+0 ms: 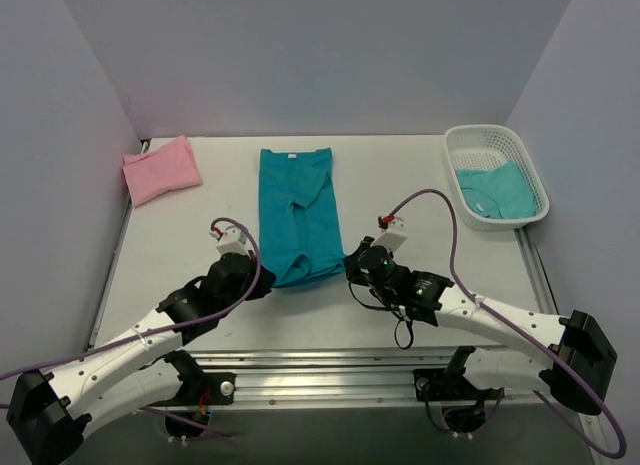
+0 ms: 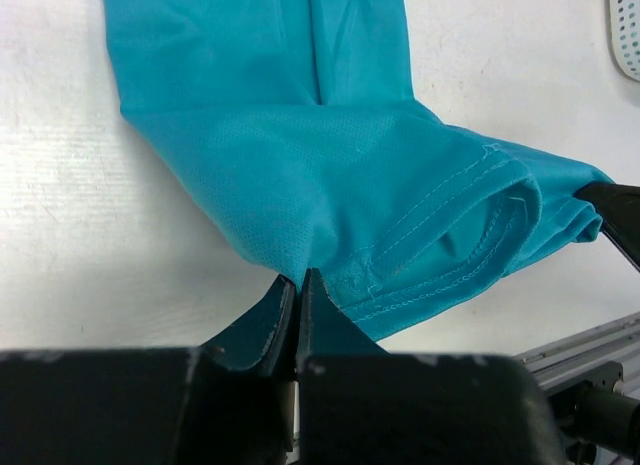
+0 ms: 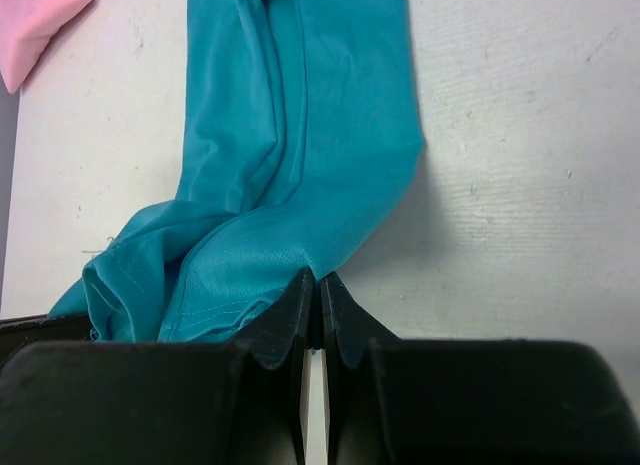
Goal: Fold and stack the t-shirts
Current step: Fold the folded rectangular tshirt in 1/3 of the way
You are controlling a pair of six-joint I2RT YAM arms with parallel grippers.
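Only a small white neck label [image 1: 292,156], unreadable, marks the teal t-shirt [image 1: 296,210].

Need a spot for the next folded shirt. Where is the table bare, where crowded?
Bare: the strip between the pink shirt and the teal shirt, and the wider patch between teal shirt and basket. Crowded: the teal shirt's near hem, clamped by left gripper and right gripper.

So there's a long teal cotton t-shirt [image 1: 295,210] folded into a narrow strip in the middle of the white counter [image 1: 400,175], collar at the far end. The left hand [image 1: 267,281] and right hand [image 1: 351,264] meet its near corners, one each. A pink folded t-shirt [image 1: 160,169] sits far left. The white plastic mesh basket [image 1: 485,143] sits far right, with crumpled teal fabric [image 1: 497,192] inside.
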